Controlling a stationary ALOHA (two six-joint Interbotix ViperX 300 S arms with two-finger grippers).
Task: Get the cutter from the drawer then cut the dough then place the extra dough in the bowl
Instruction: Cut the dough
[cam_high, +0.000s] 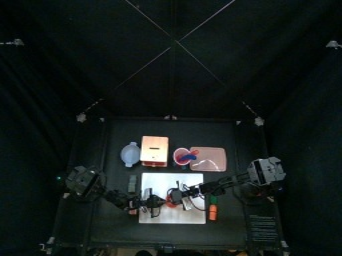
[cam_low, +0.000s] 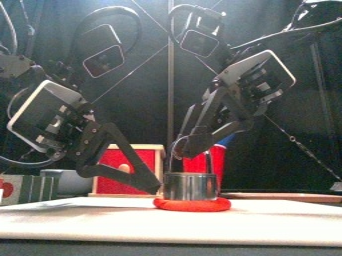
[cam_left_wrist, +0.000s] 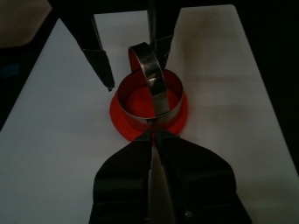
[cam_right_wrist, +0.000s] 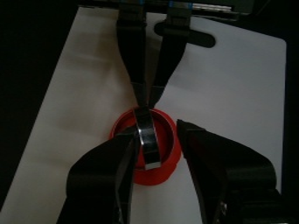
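A round metal cutter (cam_low: 191, 186) stands on a flat red dough disc (cam_low: 191, 205) on the white cutting board (cam_low: 80, 222). My right gripper (cam_low: 189, 152) comes down from above. In its wrist view the right gripper (cam_right_wrist: 152, 127) is open around the cutter (cam_right_wrist: 146, 140), one jaw on each side. My left gripper (cam_left_wrist: 152, 138) is shut. Its tips hang just above the edge of the dough (cam_left_wrist: 122, 118), beside the cutter (cam_left_wrist: 155, 87). In the top view both grippers meet over the middle of the board (cam_high: 174, 215).
Behind the board stand the blue-grey bowl (cam_high: 130, 153), the wooden box (cam_high: 154, 150) and the pink tray (cam_high: 221, 150). In the front view, the box's red drawer front (cam_low: 138, 160) shows behind my left arm.
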